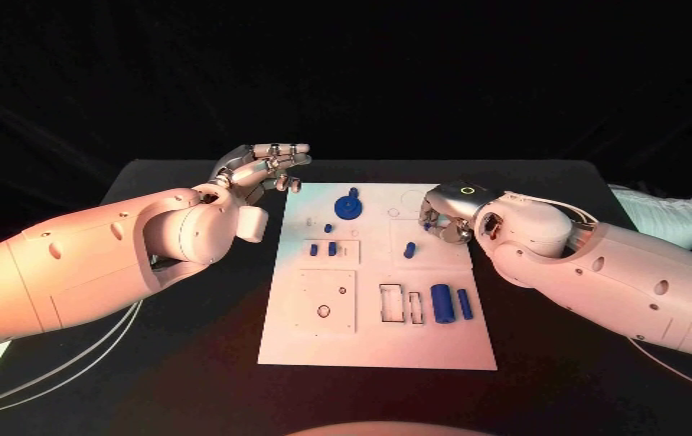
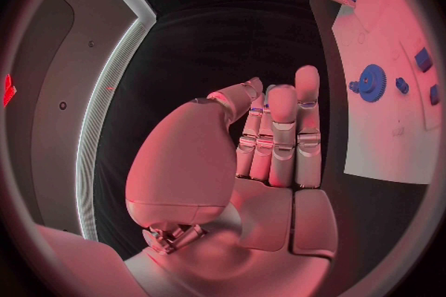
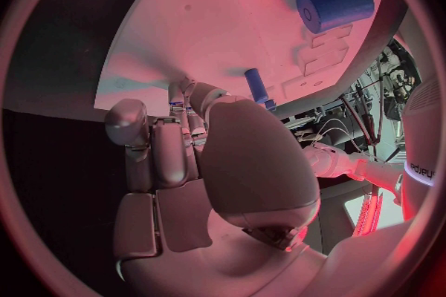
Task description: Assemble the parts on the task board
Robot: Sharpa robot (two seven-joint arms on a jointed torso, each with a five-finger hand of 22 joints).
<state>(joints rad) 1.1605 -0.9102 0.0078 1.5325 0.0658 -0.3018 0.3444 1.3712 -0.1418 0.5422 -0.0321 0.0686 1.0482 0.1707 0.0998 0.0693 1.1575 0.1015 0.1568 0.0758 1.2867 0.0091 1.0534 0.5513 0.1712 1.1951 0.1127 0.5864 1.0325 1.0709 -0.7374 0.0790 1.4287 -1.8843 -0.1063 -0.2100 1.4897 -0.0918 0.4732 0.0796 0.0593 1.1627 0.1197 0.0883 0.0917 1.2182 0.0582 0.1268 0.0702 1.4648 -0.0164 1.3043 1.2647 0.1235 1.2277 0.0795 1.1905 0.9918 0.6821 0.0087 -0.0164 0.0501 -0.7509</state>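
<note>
A: right hand [image 1: 450,218] is hovering low over the far right part of the task board [image 1: 378,341], fingers curled in together. It's pinching a small blue peg. Left hand [image 1: 264,170] is hanging off the board's far left corner, fingers straight and side by side, holding nothing

B: where are the parts sitting?

A: blue gear [image 1: 348,204] near the far edge, another small peg [image 1: 410,250] just beside the right hand, two cylinders [image 1: 451,303] lying toward the near right

B: so what's going wrong from here, you think?

A: my guess, that hand is crowding the peg. If it's moving blind it's knocking the peg rolling, or nudging the whole board sideways
</note>
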